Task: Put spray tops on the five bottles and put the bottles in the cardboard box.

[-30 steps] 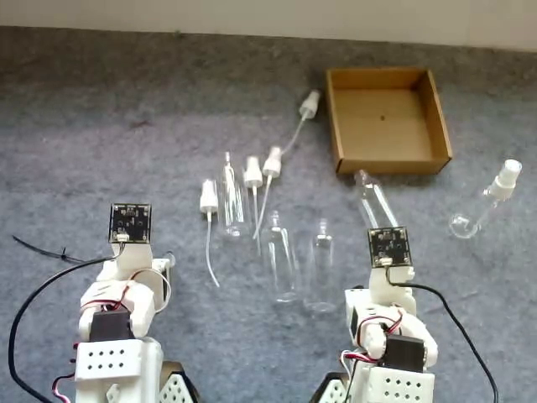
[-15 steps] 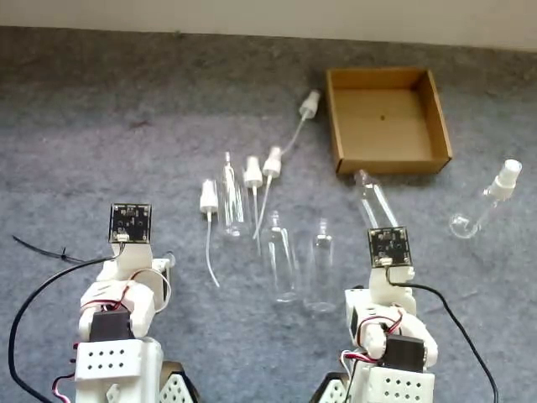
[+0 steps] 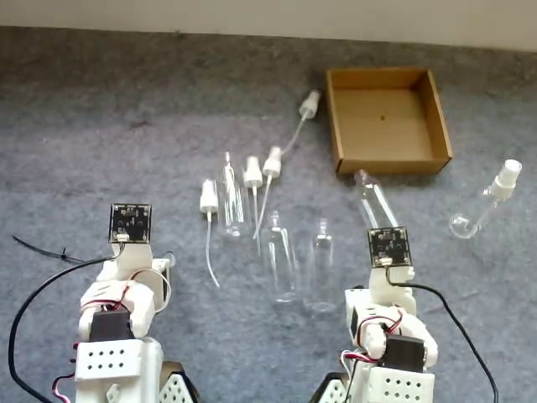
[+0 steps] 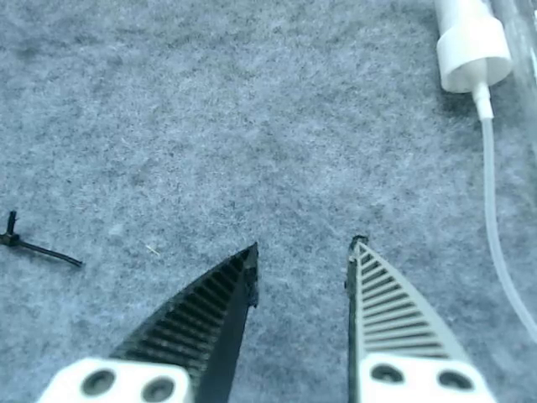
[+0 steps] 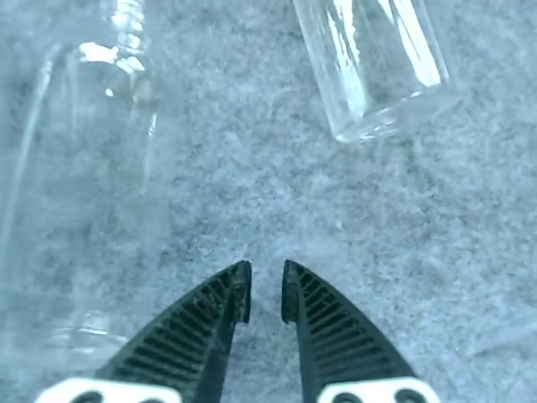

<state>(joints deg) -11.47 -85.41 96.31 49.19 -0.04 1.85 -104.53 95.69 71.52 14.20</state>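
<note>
Meanwhile, both arms sit at the 6 o'clock edge of the grey counter [image 3: 101,101]. The left pincer [image 4: 304,256] hangs moderately open over the grey surface, gripping nothing. A spray top [image 4: 470,42] with a thin tube lies toward 1 o'clock from it, and a black cable tie [image 4: 33,248] lies off at 9 o'clock. The right pincer [image 5: 265,277] is parted only a sliver and also holds nothing, with the base of a clear bottle [image 5: 377,59] just ahead of it. Four uncapped bottles [image 3: 281,264], that one among them, lie on their sides around the counter's middle, with four loose tops [image 3: 252,172] among them. The cardboard box [image 3: 386,126] stands at 1 o'clock, its brown floor showing. A fifth bottle [image 3: 482,210] lies at 3 o'clock, a short way from the box, its white top seemingly fitted.
</note>
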